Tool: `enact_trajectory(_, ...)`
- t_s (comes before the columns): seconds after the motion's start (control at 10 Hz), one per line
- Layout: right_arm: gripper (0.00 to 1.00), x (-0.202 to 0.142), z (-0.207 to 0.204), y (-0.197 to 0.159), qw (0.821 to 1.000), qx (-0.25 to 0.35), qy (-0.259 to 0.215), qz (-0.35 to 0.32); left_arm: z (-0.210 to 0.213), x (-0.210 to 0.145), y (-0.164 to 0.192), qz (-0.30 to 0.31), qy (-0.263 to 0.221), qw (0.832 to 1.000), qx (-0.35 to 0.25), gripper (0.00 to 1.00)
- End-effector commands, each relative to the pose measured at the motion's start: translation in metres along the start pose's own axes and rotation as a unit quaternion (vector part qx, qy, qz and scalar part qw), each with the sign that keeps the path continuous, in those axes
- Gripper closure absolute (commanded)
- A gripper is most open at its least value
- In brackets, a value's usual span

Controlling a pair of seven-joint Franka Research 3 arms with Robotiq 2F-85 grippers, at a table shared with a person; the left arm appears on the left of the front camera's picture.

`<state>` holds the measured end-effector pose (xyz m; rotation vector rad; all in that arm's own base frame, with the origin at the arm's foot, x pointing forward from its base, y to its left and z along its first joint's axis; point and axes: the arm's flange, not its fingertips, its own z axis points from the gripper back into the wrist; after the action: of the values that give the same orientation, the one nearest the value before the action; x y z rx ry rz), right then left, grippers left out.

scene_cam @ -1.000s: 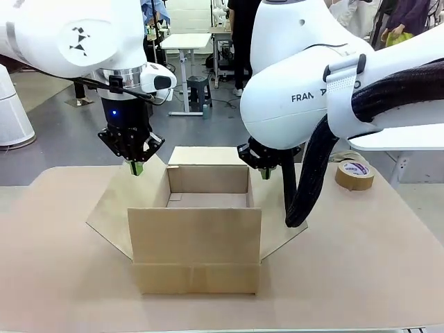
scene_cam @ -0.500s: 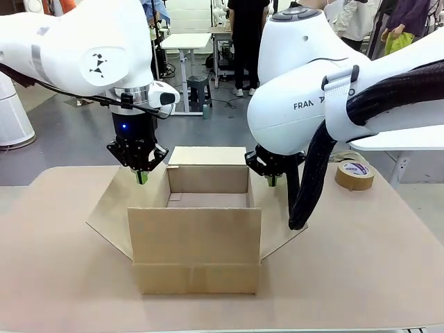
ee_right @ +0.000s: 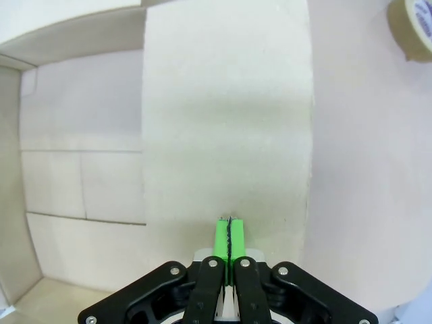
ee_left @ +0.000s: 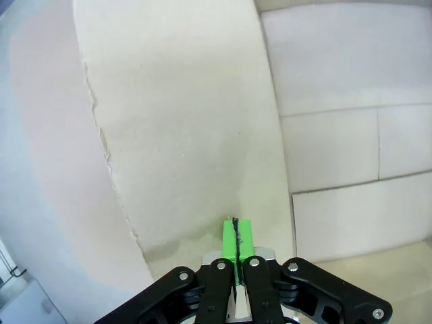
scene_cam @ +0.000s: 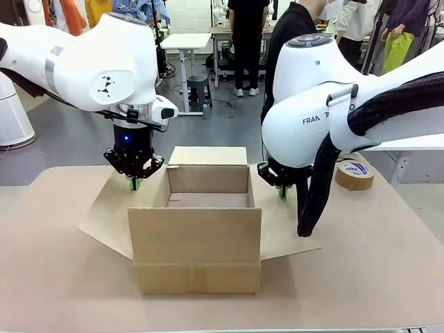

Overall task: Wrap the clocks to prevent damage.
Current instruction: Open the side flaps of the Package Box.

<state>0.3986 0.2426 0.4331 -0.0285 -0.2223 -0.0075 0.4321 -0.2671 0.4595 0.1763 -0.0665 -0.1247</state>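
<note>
At mid-table between the arms: open brown cardboard box (scene_cam: 194, 239) | left gripper (scene_cam: 134, 183) pinched shut, empty, tip on left flap (scene_cam: 104, 215) | right gripper (scene_cam: 282, 193) likewise on right flap (scene_cam: 288, 232) | step: likely flattening flaps | next: lift clear without dragging cardboard.

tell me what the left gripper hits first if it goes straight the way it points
The left side flap of the box: the shut left gripper points down at it, tips at or nearly on the cardboard. Actual contact is hard to judge.
</note>
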Motion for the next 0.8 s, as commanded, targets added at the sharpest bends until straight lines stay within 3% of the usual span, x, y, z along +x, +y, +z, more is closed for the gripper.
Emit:
enact_trajectory(0.0,0.99,0.000,-0.021,0.001,1.000,-0.004,-0.021,-0.015,-0.017,0.004,-0.002,0.030,-0.020,0.999,0.008,1.00)
enact_trajectory(0.3,0.99,-0.001,-0.039,-0.002,1.000,-0.006,-0.012,-0.022,-0.039,0.012,0.000,0.042,-0.031,0.999,0.000,1.00)
enact_trajectory(0.7,0.99,0.002,-0.053,-0.012,0.999,-0.011,0.002,-0.035,-0.059,0.024,0.005,0.061,-0.008,0.998,-0.004,1.00)
